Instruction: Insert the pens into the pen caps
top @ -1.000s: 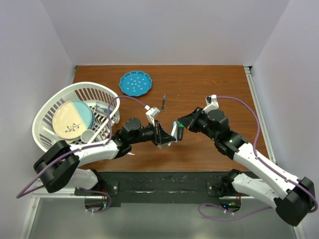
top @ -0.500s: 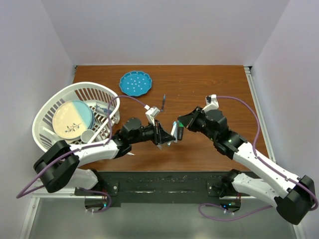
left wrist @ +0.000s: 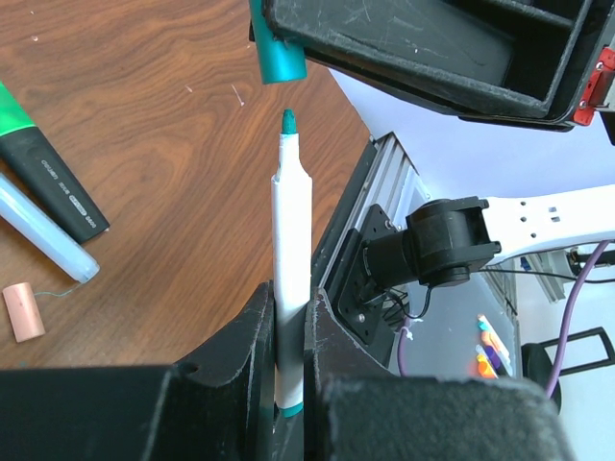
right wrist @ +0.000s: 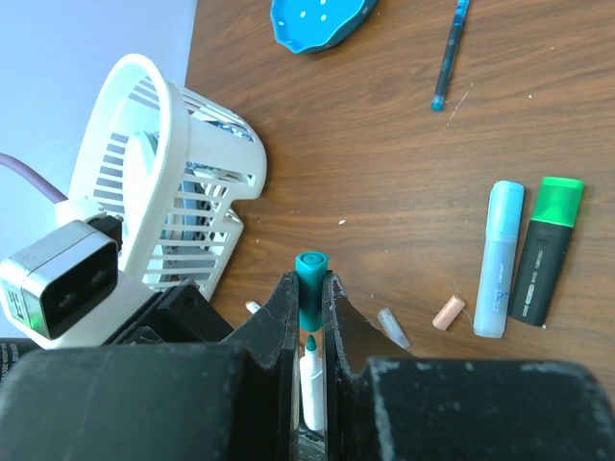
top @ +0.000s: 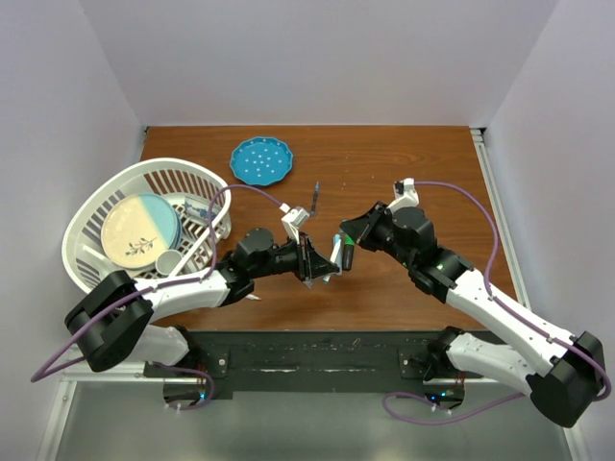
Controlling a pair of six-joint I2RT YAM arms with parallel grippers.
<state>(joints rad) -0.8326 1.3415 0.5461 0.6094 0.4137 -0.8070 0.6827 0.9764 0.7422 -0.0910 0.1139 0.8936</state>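
**Pens, four counted.**
- One white pen [left wrist: 291,240] with a teal tip is clamped nearly level between the left fingers [left wrist: 245,336], above the near middle of the surface [top: 423,163].
- One dark pen [right wrist: 543,250] with a green cap and one light blue pen [right wrist: 500,254] are laid side by side.
- One thin teal pen [right wrist: 450,53] is laid apart, toward the far edge.

**Caps off the pens, three counted.**
- One teal cap [right wrist: 310,283] is pinched between the right fingers [right wrist: 279,322], in line with the white pen's tip.
- One pink cap [right wrist: 449,311] and one clear cap [right wrist: 390,327] are laid loose just beside the light blue pen.

**Other items.**
- One blue plate [top: 260,160] is set near the far edge.
- One white basket [top: 96,206] is set at the left edge.
- One two-tone dish [top: 139,233] and one white cup [top: 168,261] are held in the basket.

**Views compared.**
- A small gap between tip and cap is shown only by the left wrist view. In the right wrist view the two overlap.
- The loose caps are hard to make out in the top view.
- The basket's contents are shown clearly there alone.
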